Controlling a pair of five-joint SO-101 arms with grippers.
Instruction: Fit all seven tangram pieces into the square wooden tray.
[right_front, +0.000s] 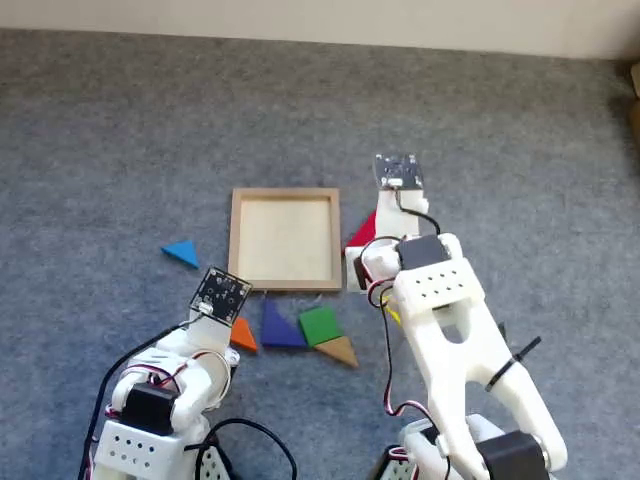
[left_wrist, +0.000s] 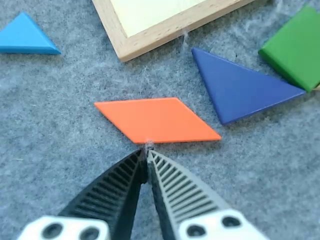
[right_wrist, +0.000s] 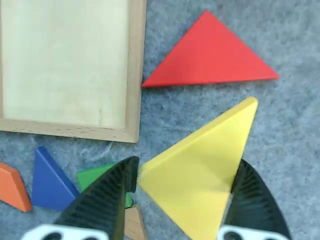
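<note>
Yellow triangle (right_wrist: 210, 150) | gripped by right claw (right_wrist: 189, 170) | tip toward red triangle (right_wrist: 210, 55)

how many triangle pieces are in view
5: light blue left of the tray, dark blue and tan nearer the arms, red at its right, yellow in the right gripper.

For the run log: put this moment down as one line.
tray: empty | right fingers: shut on yellow triangle | left fingers: shut, tips at orange parallelogram
</note>
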